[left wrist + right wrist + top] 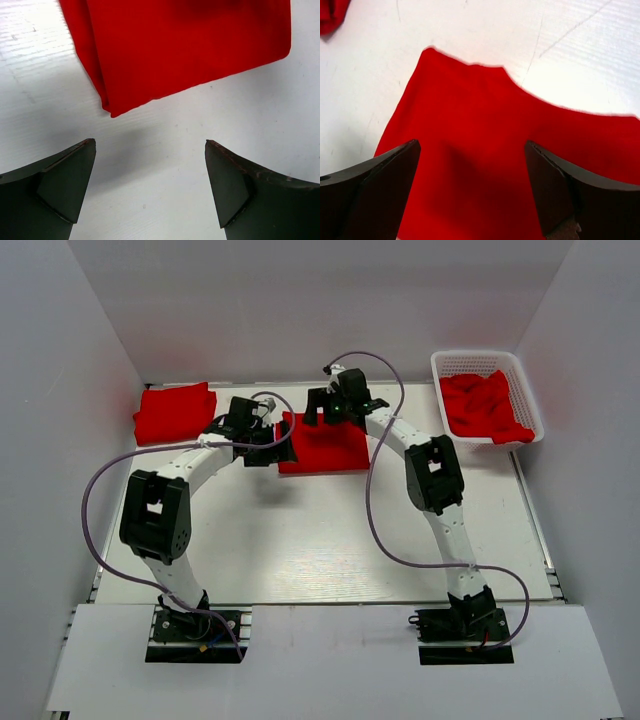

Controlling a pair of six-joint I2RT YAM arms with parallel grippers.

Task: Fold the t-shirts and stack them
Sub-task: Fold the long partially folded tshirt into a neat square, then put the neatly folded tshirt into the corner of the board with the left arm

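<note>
A folded red t-shirt (325,445) lies flat at the back middle of the table. In the left wrist view its folded corner (185,45) lies just beyond my left gripper (150,145), which is open over bare table. At the shirt's left edge in the top view sits that left gripper (283,440). My right gripper (335,410) hovers at the shirt's far edge, open, with red cloth (485,165) spread below its fingers and nothing held. Another folded red t-shirt (175,412) rests at the back left. Crumpled red t-shirts (487,405) fill the basket.
A white lattice basket (526,390) stands at the back right corner. White walls close in the table on the left, back and right. Purple cables loop from both arms over the table (300,540).
</note>
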